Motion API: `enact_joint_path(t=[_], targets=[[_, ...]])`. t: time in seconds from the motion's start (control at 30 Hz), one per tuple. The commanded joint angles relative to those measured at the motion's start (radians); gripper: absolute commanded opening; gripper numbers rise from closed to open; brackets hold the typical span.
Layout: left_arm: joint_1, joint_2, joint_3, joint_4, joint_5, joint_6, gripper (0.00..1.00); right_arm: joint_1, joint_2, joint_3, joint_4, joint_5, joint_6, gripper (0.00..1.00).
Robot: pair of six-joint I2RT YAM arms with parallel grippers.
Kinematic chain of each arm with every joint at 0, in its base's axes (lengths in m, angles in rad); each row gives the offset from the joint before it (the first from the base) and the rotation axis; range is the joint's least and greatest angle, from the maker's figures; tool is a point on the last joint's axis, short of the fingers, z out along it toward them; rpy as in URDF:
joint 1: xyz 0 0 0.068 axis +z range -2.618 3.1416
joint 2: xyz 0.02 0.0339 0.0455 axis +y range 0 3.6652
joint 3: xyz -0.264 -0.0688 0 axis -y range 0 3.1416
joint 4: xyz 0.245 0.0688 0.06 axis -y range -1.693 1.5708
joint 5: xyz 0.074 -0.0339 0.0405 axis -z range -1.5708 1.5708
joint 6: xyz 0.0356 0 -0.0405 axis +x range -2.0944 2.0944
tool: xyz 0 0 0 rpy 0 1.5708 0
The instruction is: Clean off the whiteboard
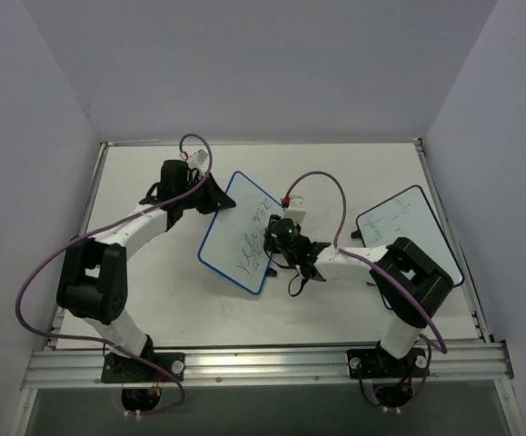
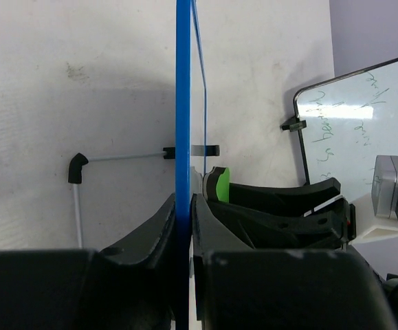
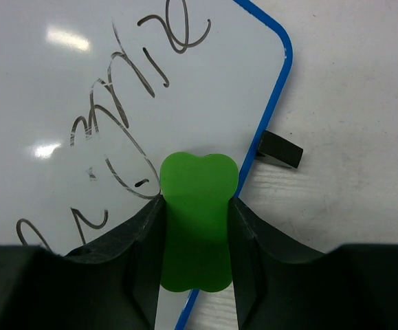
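The whiteboard point(image 1: 244, 232), white with a thin blue frame and dark handwriting, lies at an angle in the middle of the table. My left gripper point(image 1: 215, 198) is at its upper left edge. In the left wrist view the blue frame point(image 2: 183, 103) runs edge-on between the jaws of the left gripper point(image 2: 183, 206), which are shut on it. My right gripper point(image 3: 197, 203) is shut on a green eraser point(image 3: 197, 220), pressed on the board's face point(image 3: 116, 69) near its right edge, beside the writing. The eraser point(image 2: 220, 184) also shows behind the frame.
A second white board with a black frame point(image 1: 408, 232) and faint scribbles lies at the right, near the table's right edge; it also shows in the left wrist view point(image 2: 357, 117). A small black foot point(image 3: 280, 149) sticks out from the blue board. Purple cables loop over both arms.
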Motion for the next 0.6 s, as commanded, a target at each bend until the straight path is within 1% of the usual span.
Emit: enact_joint_path(t=[0.0, 0.07, 0.2, 0.3, 0.57], targets=[[-0.009, 0.052, 0.039, 0.081, 0.061, 0.054, 0.09, 0.044, -0.003, -0.016, -0.071, -0.097, 0.016, 0.00], [-0.008, 0.078, 0.064, 0.073, 0.092, 0.072, 0.05, 0.062, -0.006, -0.014, -0.071, -0.091, 0.021, 0.00], [-0.008, 0.129, 0.101, 0.069, 0.130, 0.100, 0.03, 0.093, -0.006, -0.005, -0.076, -0.081, 0.028, 0.00], [-0.008, 0.163, 0.102, 0.086, 0.165, 0.103, 0.03, 0.119, -0.006, 0.009, -0.090, -0.071, 0.030, 0.00], [-0.011, 0.204, 0.069, 0.139, 0.182, 0.105, 0.02, 0.143, 0.006, 0.033, -0.097, -0.057, 0.025, 0.00]])
